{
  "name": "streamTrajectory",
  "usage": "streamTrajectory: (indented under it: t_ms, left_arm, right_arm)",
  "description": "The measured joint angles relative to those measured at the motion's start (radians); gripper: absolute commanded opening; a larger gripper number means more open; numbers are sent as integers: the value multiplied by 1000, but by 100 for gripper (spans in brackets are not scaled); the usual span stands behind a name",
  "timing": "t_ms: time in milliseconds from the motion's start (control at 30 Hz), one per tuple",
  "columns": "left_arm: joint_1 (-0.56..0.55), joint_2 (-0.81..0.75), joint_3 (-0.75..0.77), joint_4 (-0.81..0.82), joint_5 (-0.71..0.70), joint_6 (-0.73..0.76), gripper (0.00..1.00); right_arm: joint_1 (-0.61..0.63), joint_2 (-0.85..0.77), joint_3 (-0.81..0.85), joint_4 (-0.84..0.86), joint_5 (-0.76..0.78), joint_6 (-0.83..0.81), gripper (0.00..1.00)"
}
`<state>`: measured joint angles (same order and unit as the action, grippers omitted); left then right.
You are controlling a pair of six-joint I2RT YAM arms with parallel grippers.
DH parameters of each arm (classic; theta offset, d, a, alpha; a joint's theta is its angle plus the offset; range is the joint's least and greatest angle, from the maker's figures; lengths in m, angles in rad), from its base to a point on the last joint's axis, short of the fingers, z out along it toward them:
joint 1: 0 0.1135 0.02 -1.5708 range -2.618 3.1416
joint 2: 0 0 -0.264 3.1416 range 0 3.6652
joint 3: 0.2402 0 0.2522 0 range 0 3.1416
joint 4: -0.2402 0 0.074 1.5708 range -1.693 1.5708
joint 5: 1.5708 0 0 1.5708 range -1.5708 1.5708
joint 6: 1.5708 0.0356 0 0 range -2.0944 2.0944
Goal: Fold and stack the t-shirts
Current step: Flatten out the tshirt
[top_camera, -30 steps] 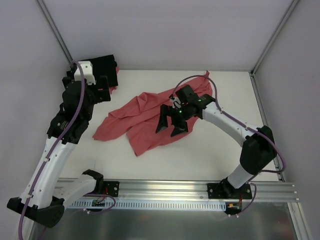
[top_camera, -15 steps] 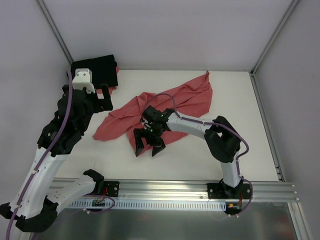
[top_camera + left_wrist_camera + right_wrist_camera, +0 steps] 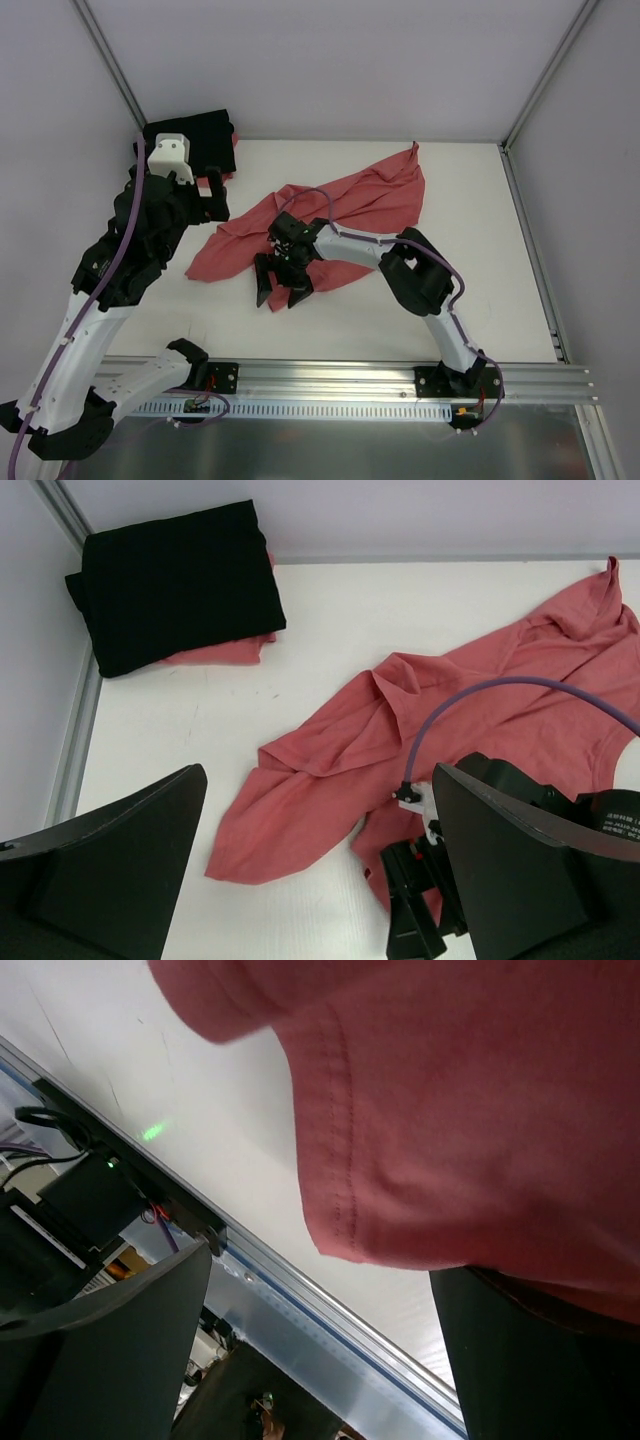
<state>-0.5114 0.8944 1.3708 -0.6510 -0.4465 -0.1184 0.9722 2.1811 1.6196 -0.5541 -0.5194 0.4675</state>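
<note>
Top external view: both my grippers stand spread wide, one low at the loose shirt, one raised.

The crumpled coral-red cotton t-shirt (image 3: 350, 215) lies on the white table (image 3: 480, 290). Its long axis runs diagonally from near-left to far-right, where one pointed tip reaches toward the back wall. My right gripper (image 3: 280, 292) sits low at the near-left end, fingers apart on either side of the stitched hem and pinching nothing. My left gripper (image 3: 320, 772) hangs above the table's left side, holding nothing. The folded black cotton t-shirt (image 3: 195, 140) rests in the far-left corner, well apart from the loose shirt, with coral fabric showing under its near edge.
</note>
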Motion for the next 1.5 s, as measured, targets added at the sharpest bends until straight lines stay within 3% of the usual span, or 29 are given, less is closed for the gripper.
streamTrajectory:
  t_ms: [67,133,167,267,367,500,633,767,1000,1300,1500]
  left_arm:
    - [0,9,5,-1,8,5,99]
    - [0,17,10,-1,19,10,99]
    - [0,21,11,0,23,14,99]
    - [0,26,11,0,26,27,98]
    - [0,24,11,0,26,41,99]
    - [0,21,11,0,26,61,99]
    - [0,18,5,10,24,75,99]
    - [0,2,-37,37,21,80,99]
    - [0,2,-89,58,26,81,99]
    - [0,5,-90,62,36,85,99]
    - [0,16,-89,59,58,87,99]
  right_arm:
    - [0,19,31,1,5,5,91]
    - [0,39,58,5,8,10,75]
    - [0,45,67,6,11,10,53]
    - [0,66,78,9,25,13,23]
    - [-2,80,78,4,43,14,0]
    - [-9,77,71,0,72,14,0]
    - [-28,-15,-46,-14,134,3,0]
    - [-90,-259,-257,-86,235,-16,0]
    - [-350,-739,-499,-221,393,-69,0]
    - [-526,-917,-573,-406,497,-164,0]
    - [-755,-1022,-510,-526,581,-268,0]
